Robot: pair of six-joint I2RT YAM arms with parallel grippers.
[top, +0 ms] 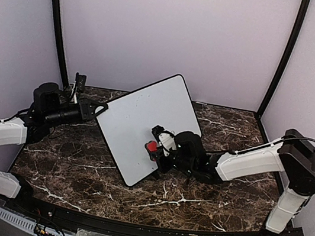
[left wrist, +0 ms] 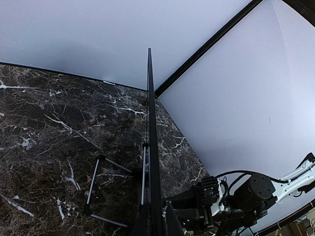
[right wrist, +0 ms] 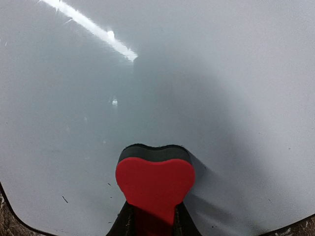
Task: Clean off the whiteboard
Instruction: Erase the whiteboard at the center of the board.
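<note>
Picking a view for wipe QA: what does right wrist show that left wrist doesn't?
Right wrist only: the whiteboard face-on, nearly clean with a few small specks low left, and the red eraser that the right hand holds against it. Left wrist only: the board edge-on, a wire stand beside it, the right arm. Both: the whiteboard itself and the marble table.

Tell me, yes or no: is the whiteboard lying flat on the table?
No, the whiteboard stands on edge above the marble table, its near edge clamped in the left gripper.
</note>
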